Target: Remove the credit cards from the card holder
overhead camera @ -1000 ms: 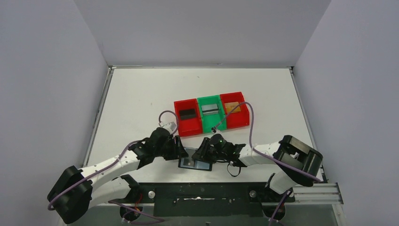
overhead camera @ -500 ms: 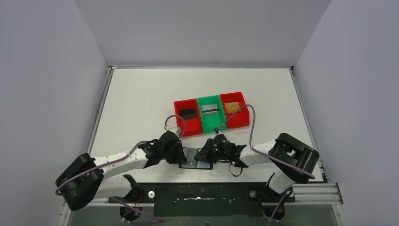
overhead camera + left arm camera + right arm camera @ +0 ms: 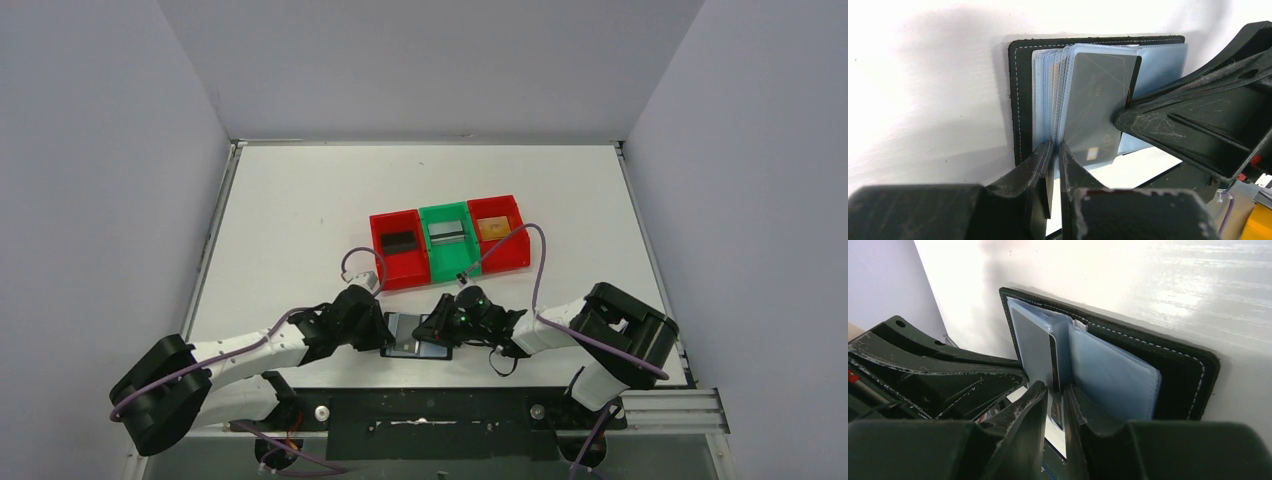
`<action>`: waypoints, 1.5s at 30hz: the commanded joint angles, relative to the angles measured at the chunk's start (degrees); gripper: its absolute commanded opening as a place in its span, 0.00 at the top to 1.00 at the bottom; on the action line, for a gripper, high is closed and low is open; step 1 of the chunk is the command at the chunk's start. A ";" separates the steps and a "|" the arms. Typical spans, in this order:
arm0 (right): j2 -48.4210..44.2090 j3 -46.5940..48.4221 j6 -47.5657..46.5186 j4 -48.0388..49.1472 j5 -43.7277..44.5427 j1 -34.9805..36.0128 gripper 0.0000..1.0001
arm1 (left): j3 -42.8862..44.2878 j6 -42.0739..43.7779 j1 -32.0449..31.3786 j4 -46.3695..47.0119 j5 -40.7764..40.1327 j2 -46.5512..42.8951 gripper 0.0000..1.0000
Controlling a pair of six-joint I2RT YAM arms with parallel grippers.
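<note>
Both grippers meet at the open card holder [image 3: 418, 337] near the table [image 3: 300, 200] front edge (bins [image 3: 448, 262] stand behind it). Left gripper [image 3: 1054, 150] pinches its clear sleeves [image 3: 1048, 95], fingers almost together; right gripper [image 3: 1057, 392] clamps what looks like a sleeved grey card [image 3: 1034, 347].

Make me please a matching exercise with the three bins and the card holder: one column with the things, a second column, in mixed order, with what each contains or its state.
Things:
1. left red bin
2. green bin
3. right red bin
4. card holder

Contents or state:
a. gold card
b. lying open, clear sleeves fanned
c. black card
d. silver-grey card

Pairs: 1-c, 2-d, 3-a, 4-b
</note>
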 commanded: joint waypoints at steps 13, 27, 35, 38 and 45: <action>-3.12 -2.76 0.28 7.70 -1.00 -0.64 0.98 | -1.90 -2.36 -0.43 -2.06 -3.40 -0.27 0.97; -4.45 -4.03 0.76 6.92 -0.81 -1.19 0.95 | -1.46 -2.98 -0.44 -4.15 -5.17 -0.18 1.00; -5.37 -4.28 0.66 6.06 -0.81 -1.36 0.89 | -1.39 -3.01 -0.45 -3.66 -4.90 -0.41 1.00; -4.87 -3.79 0.28 7.68 -1.71 -1.36 0.90 | -1.31 -2.85 -0.45 -3.12 -4.68 -0.17 1.00; -3.53 -3.45 0.05 8.15 -2.57 -1.29 0.98 | -1.49 -3.18 -0.49 -2.73 -4.17 0.39 1.00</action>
